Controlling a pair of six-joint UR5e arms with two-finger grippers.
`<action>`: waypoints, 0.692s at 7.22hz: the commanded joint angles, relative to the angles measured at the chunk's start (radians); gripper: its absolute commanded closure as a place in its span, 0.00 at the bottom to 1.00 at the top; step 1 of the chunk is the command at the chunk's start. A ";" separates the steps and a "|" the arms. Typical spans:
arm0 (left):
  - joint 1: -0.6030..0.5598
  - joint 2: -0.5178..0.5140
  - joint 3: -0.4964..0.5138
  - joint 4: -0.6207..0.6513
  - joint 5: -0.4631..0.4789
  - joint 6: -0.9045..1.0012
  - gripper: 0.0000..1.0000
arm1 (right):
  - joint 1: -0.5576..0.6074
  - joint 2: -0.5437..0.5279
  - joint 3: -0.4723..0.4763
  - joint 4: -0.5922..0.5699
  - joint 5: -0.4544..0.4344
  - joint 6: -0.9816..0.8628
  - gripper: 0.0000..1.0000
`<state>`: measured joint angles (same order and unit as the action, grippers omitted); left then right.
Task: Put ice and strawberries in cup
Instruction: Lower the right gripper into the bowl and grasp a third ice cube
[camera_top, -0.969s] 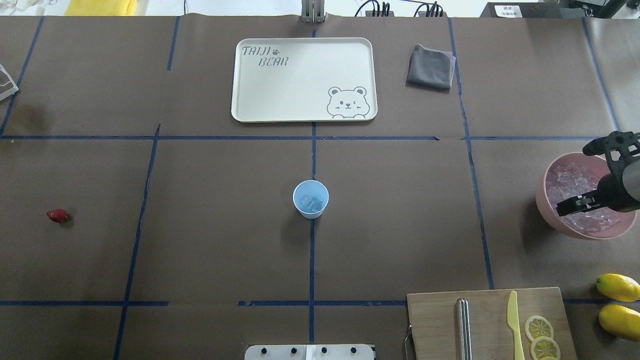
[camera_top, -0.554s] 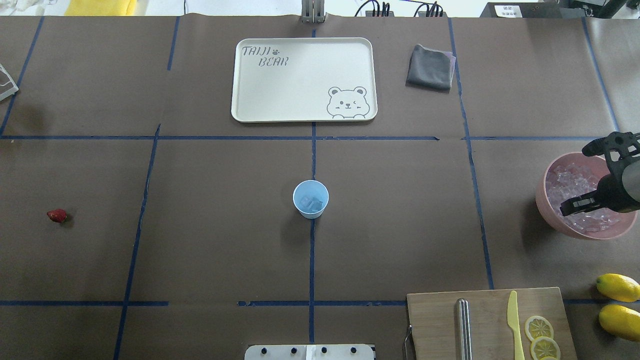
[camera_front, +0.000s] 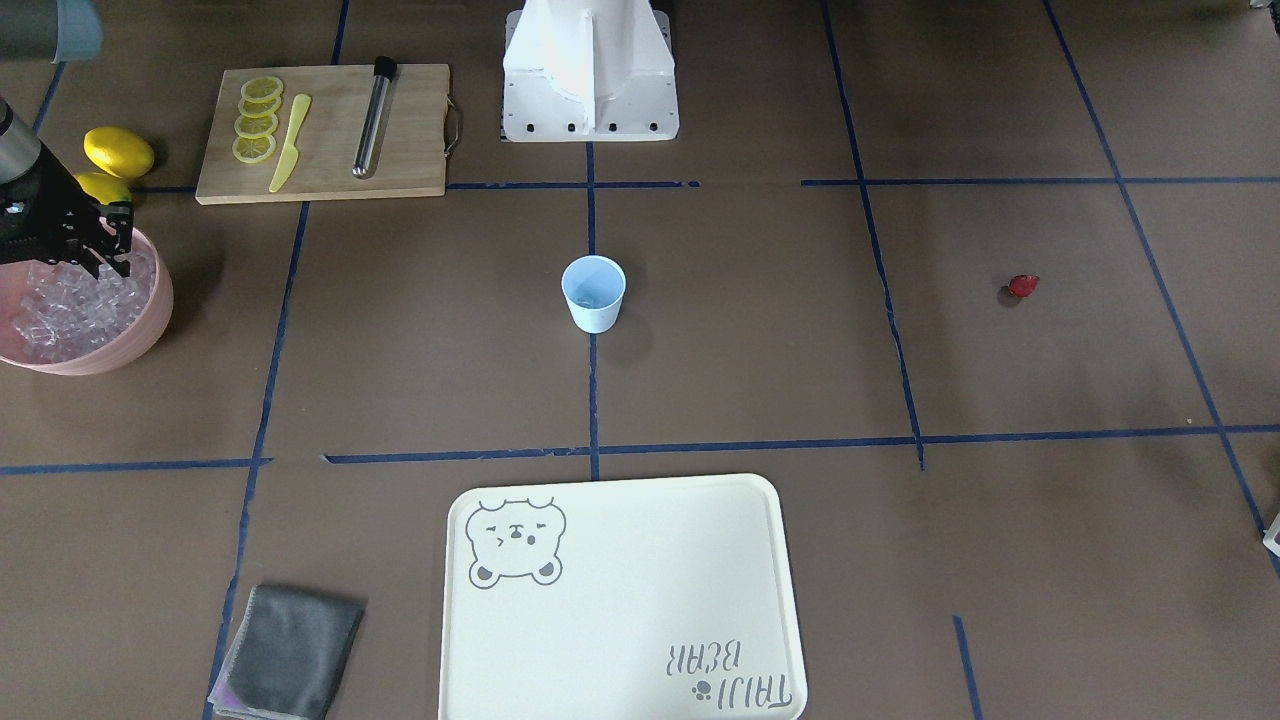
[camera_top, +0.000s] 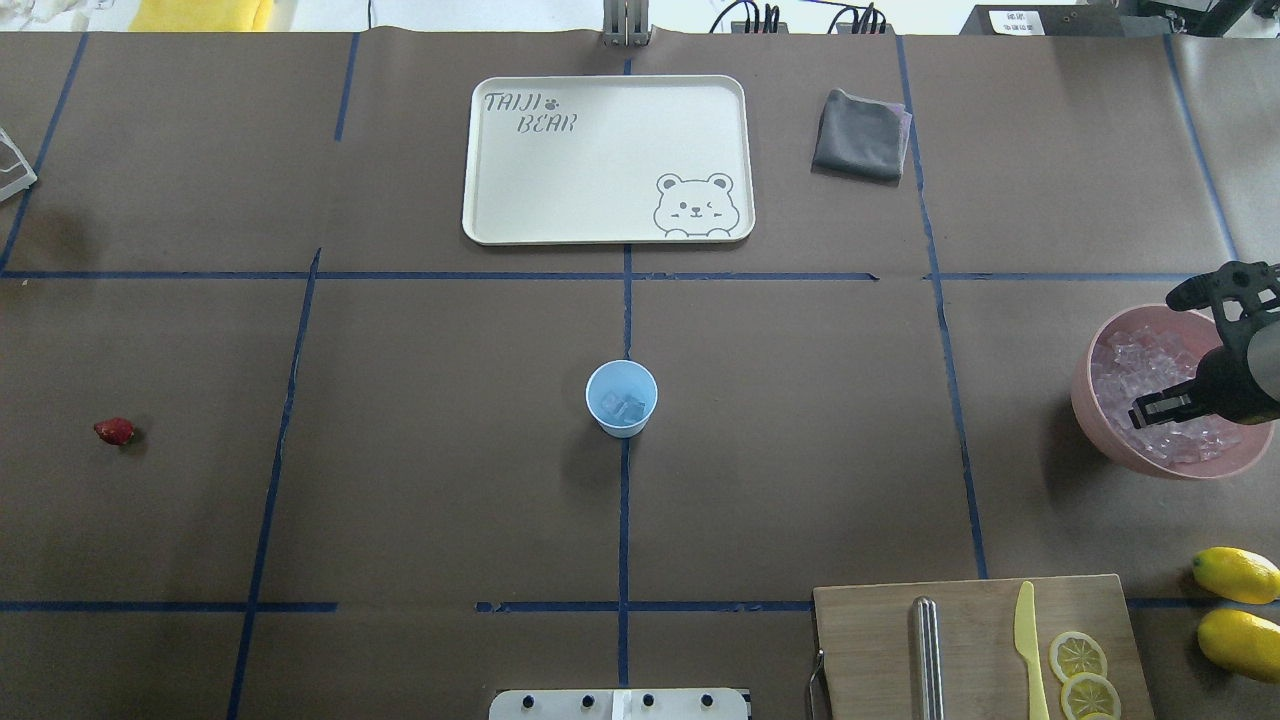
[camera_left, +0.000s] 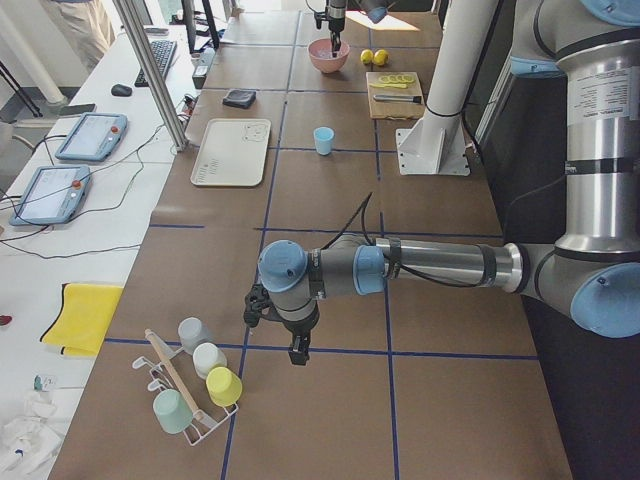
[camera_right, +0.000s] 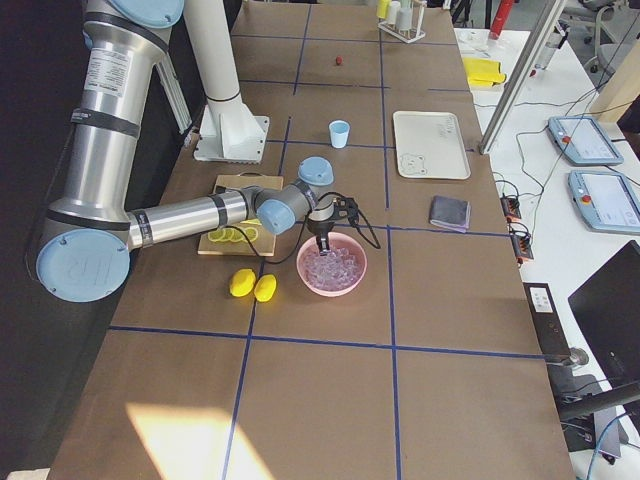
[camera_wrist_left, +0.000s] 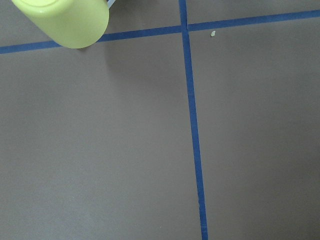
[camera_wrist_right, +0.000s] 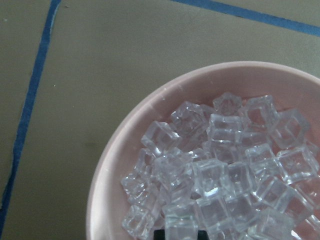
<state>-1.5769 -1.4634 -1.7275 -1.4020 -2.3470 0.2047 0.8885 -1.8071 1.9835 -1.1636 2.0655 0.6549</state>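
Right gripper (camera_top: 1138, 415): you find it low over the bowl (camera_top: 1098, 432) at the table's right edge, fingers pointing down at the ice (camera_top: 1150, 372); the wrist view shows only a dark tip at its lower edge just above the cubes, but the jaws are clenched, most likely on a cube.
Left gripper (camera_left: 298, 352): it hangs well above bare table on the robot's far left, near a rack (camera_left: 190, 420) of upturned cups; it shows only in the left side view, so you cannot tell how its jaws stand; its wrist camera gives you brown paper, blue tape and a yellow cup (camera_wrist_left: 65, 20) in the corner.
Ice: most of it is heaped in the pink bowl, clear cubes piled against one another; a few cubes lie in the bottom of the cup (camera_top: 621, 398).
Cup: upright at the table's middle, on the central tape line, well apart from both grippers.
Strawberry (camera_top: 114, 431): lying alone on the table's left side, well apart from the cup.
Tray (camera_top: 600, 160): on the far side of the cup from the robot.
Cloth (camera_top: 860, 133): folded, just right of the tray.
Board (camera_top: 880, 640): near right; it carries a metal rod (camera_top: 927, 655), a yellow knife (camera_top: 1027, 640) and lemon slices (camera_top: 1078, 655).
Lemons (camera_top: 1238, 574): two whole ones beside the board, between it and the table's right edge.
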 joint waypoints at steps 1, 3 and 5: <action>0.000 0.000 -0.001 0.000 0.000 -0.001 0.00 | 0.055 -0.008 0.073 -0.010 0.001 -0.001 0.97; 0.000 0.000 -0.007 0.005 0.000 -0.001 0.00 | 0.096 0.005 0.132 -0.016 0.002 -0.003 1.00; 0.000 0.000 -0.007 0.006 0.000 -0.001 0.00 | 0.102 0.075 0.130 -0.120 0.118 0.003 1.00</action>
<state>-1.5769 -1.4635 -1.7342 -1.3968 -2.3470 0.2046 0.9806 -1.7808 2.1082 -1.2177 2.1063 0.6541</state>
